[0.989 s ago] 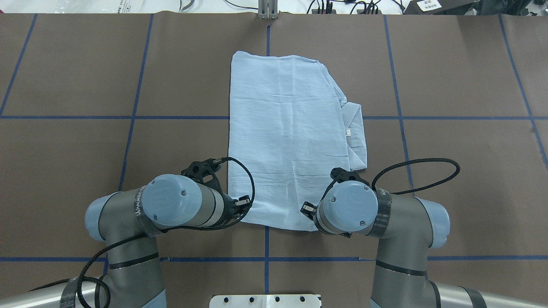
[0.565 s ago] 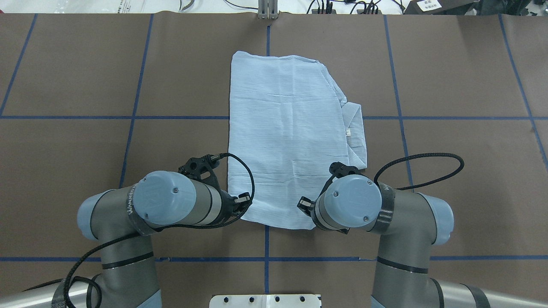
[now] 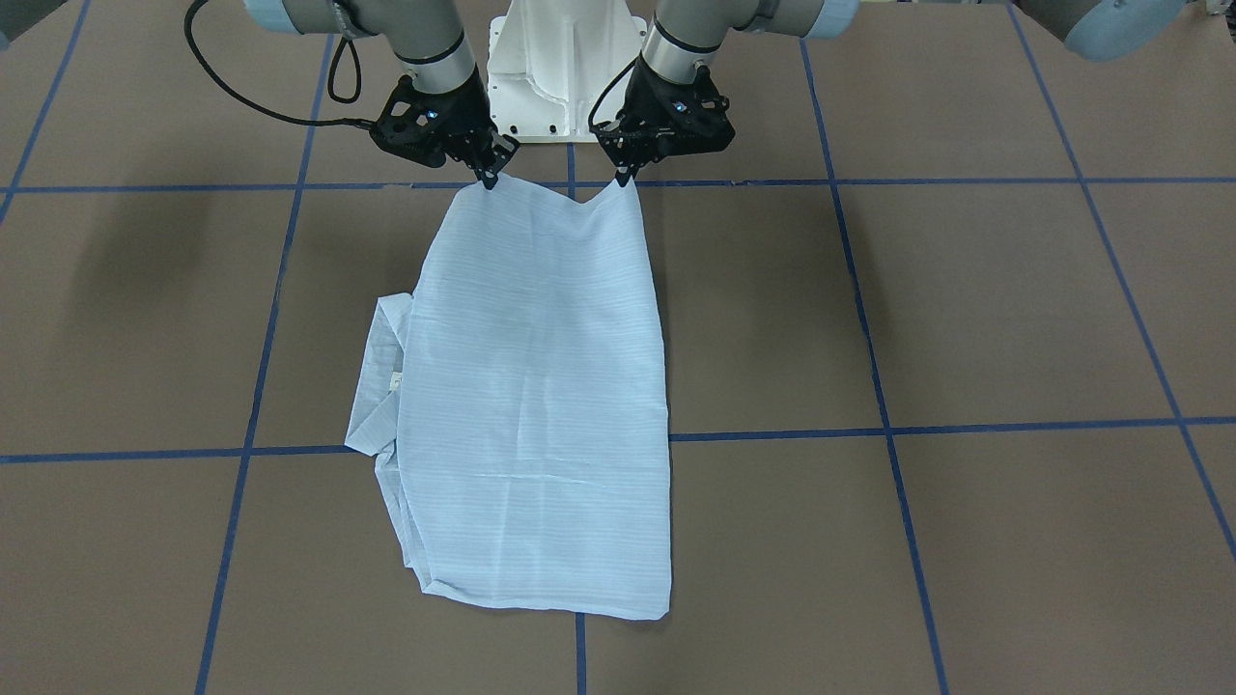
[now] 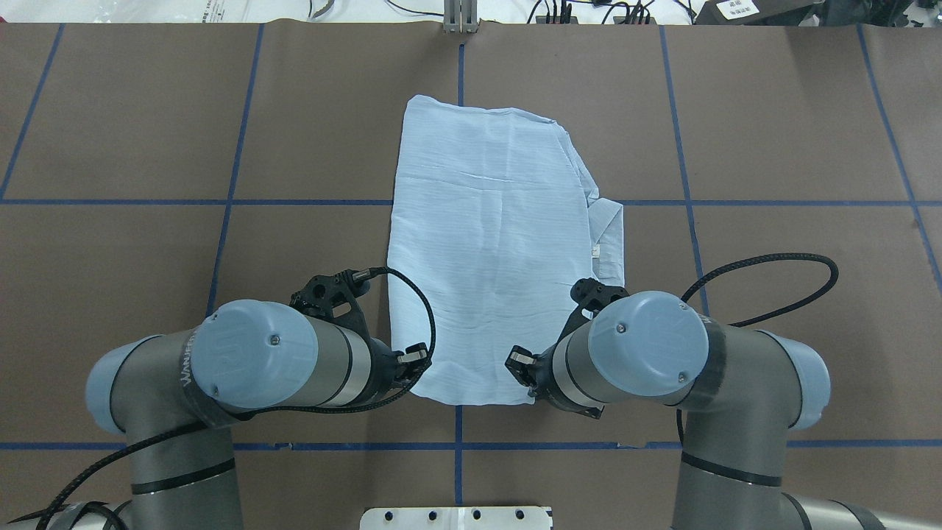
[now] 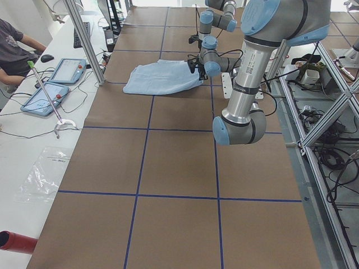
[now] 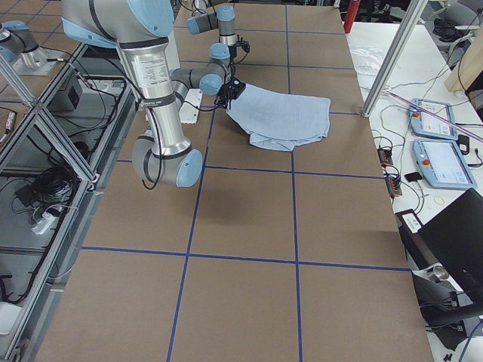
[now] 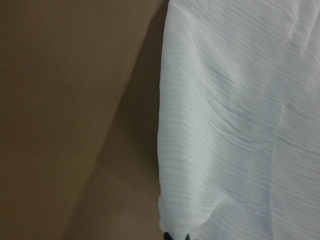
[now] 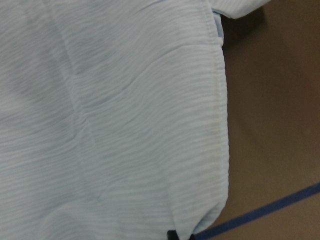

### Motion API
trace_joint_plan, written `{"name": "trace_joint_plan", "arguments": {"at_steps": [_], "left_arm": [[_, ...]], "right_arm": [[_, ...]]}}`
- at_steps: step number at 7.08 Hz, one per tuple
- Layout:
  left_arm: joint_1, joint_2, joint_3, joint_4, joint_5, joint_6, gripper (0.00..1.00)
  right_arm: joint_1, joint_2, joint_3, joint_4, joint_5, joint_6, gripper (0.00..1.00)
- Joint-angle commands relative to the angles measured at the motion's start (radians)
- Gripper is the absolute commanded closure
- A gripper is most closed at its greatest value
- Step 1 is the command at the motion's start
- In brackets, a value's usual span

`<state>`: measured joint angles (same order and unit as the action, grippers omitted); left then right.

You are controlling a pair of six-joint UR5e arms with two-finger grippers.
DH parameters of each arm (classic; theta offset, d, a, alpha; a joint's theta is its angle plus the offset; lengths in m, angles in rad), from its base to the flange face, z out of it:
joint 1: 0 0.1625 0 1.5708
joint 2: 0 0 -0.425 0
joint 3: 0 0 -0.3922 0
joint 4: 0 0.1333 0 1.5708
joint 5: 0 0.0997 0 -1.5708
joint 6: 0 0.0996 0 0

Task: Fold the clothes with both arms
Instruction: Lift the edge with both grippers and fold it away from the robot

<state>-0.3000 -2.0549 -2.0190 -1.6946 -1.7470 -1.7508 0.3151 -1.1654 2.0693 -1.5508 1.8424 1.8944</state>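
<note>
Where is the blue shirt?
In the overhead view the shirt lies in the middle of the table, its near corners pinched by the left gripper and the right gripper.

one shirt (image 3: 541, 386); two arms: left arm (image 4: 257, 361), right arm (image 4: 647, 346); one table (image 4: 110, 110).

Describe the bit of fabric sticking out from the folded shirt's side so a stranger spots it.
On the brown table with blue tape lines, a pale-blue shirt lies folded into a long rectangle. From its long edge on the robot's right, a narrow flap juts out, carrying a small white tag; the opposite edge is straight and plain.
</note>
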Motion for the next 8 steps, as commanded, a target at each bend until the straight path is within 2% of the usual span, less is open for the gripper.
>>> {"name": "trace_joint_plan", "arguments": {"at_steps": [1,3,4,6,7,8], "left_arm": [[0.033,0.001,-0.126,0.153,-0.058,-0.004,1.0],[0.045,-0.001,-0.287,0.338,-0.136,-0.004,1.0],[0.045,-0.001,-0.314,0.377,-0.143,-0.004,1.0],[0.05,-0.017,-0.288,0.371,-0.143,0.007,1.0],[0.036,-0.019,-0.243,0.356,-0.135,0.017,1.0],[-0.025,-0.025,-0.191,0.298,-0.138,0.066,1.0]], "right_arm": [[0.002,-0.034,0.108,0.0,0.162,0.0,1.0],[0.001,-0.033,0.143,0.0,0.268,0.002,1.0],[0.004,-0.034,0.155,0.0,0.278,0.002,1.0],[0.019,-0.027,0.131,0.0,0.265,-0.004,1.0],[0.062,-0.014,0.08,0.0,0.258,-0.006,1.0],[0.099,-0.013,0.053,0.0,0.221,-0.023,1.0]]}}
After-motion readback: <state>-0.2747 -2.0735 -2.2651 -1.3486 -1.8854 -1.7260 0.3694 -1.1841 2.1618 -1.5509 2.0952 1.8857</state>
